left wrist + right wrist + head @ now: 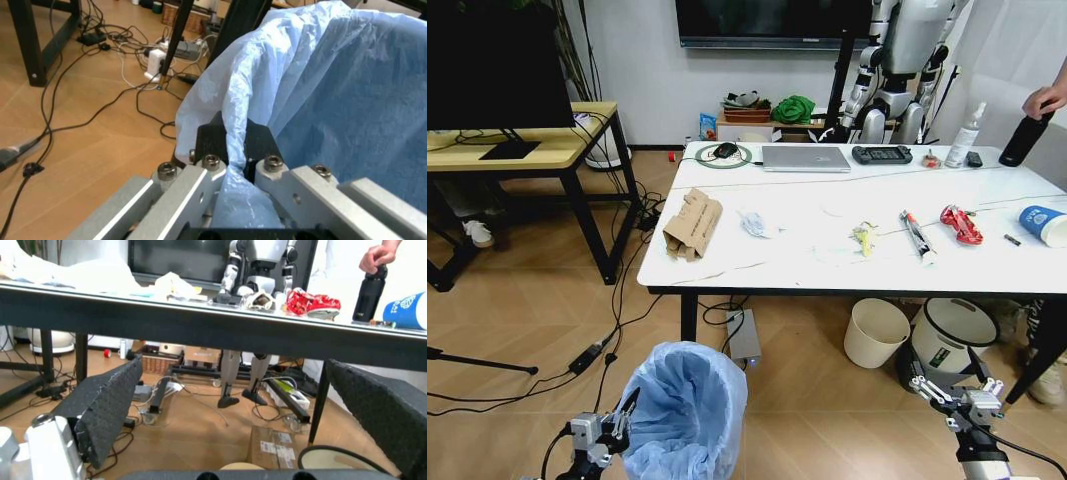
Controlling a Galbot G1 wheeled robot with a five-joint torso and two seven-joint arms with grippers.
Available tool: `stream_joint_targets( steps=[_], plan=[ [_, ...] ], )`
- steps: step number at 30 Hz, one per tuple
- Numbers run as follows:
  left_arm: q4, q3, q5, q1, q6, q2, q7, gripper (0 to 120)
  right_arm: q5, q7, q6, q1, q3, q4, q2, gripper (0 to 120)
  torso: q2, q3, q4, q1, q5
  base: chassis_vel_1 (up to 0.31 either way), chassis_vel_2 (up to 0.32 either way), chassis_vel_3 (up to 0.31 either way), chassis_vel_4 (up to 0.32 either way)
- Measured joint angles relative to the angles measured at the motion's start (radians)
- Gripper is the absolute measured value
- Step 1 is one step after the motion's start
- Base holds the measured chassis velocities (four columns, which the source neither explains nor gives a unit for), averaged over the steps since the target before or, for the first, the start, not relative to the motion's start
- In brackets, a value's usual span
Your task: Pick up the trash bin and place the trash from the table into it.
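The trash bin [685, 410], lined with a crinkled light-blue bag, stands on the floor in front of the white table [827, 268]. My left gripper [625, 408] is at its left rim; the left wrist view shows the gripper [233, 142] shut on the bag-covered rim [307, 90]. On the table lie a flattened cardboard box [693, 224], a white wrapper [754, 224], a yellow scrap [864, 237], a white tube [917, 237], a red wrapper [960, 224] and a blue cup [1042, 224]. My right gripper [957, 390] hangs open and low below the table's right end.
Under the table stand a cream pail [875, 332] and a black-rimmed white bin [952, 340]. A laptop [806, 158] and spray bottle [968, 136] sit at the table's back. A yellow-topped desk [527, 150] is to the left, with cables [617, 330] across the floor.
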State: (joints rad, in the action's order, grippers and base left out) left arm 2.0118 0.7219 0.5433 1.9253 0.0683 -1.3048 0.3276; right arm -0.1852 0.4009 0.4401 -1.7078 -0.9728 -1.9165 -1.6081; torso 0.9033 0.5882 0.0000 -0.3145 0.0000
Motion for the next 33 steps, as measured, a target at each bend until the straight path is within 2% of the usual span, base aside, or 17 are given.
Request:
stream_joint_targets(
  steps=[33],
  plan=[
    [0.015,-0.002,-0.001,0.007,0.002,-0.002,0.003,0,0.002,-0.001,-0.005,-0.004,0.012,-0.016,0.000,100,0.153,0.087,0.0000,-0.067,0.0000,0.000,0.000,0.000,0.000]
  ],
)
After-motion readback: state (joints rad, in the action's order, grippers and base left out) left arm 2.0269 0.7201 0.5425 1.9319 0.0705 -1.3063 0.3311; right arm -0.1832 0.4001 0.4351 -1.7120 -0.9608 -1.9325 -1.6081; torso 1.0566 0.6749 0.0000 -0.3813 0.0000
